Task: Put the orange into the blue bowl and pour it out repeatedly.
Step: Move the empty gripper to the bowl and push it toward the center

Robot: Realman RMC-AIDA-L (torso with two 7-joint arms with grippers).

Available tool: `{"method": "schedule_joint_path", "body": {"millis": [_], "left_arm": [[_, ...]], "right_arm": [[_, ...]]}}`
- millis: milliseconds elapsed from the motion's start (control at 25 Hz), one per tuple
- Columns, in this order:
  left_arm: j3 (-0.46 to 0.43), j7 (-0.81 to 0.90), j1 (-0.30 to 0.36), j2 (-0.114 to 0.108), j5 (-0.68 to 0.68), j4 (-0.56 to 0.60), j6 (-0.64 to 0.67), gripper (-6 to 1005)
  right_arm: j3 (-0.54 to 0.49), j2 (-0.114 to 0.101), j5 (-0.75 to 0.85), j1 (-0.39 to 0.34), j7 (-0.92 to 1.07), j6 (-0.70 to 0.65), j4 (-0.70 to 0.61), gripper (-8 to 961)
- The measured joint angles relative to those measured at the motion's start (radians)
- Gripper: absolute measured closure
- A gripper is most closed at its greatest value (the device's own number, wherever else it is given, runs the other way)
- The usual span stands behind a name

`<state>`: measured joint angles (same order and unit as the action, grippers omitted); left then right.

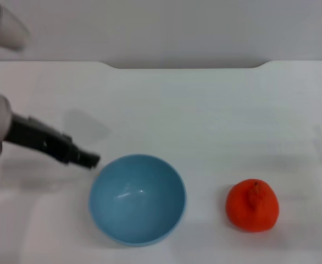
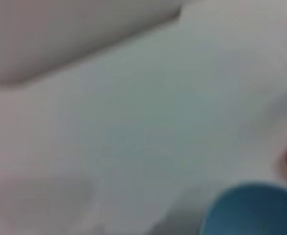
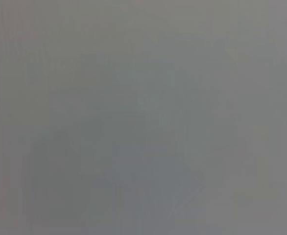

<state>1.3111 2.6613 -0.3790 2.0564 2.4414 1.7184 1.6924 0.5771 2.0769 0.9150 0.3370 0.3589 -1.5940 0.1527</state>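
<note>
Bowl sitting upright and empty on white table. Orange lying on table to bowl's right, well apart, stem nub up. Left gripper hovering just beside bowl's left rim; finger state impossible to tell. Right gripper lying outside every view.

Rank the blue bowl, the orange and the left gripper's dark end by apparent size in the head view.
1. Blue bowl
2. Orange
3. Left gripper, only its dark end; nearness makes this unsure.
</note>
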Motion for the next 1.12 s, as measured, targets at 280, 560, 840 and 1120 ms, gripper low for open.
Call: {"method": "schedule_joint_path", "body": {"millis": [280,560,840,1120], "left_arm": [[0.178,0.161,-0.067,0.005,0.134,-0.051,-0.018,318],[0.195,0.211,-0.113,0.008,0.133,-0.066,-0.022,459],[0.198,0.214,-0.147,0.011,0.127,-0.138,-0.018,338],[0.211,0.215,-0.205,0.011,0.127,-0.306,-0.084,222]], "right_arm": [[0.0,0.0,0.0,-0.005,0.0,-0.001,-0.02,376],[0.0,-0.002,-0.001,-0.025,0.011,-0.003,-0.053,377],[-0.002,-0.003,-0.002,-0.031,0.012,-0.004,-0.065,376],[-0.004,-0.003,-0.004,-0.031,0.012,-0.003,-0.068,376]]}}
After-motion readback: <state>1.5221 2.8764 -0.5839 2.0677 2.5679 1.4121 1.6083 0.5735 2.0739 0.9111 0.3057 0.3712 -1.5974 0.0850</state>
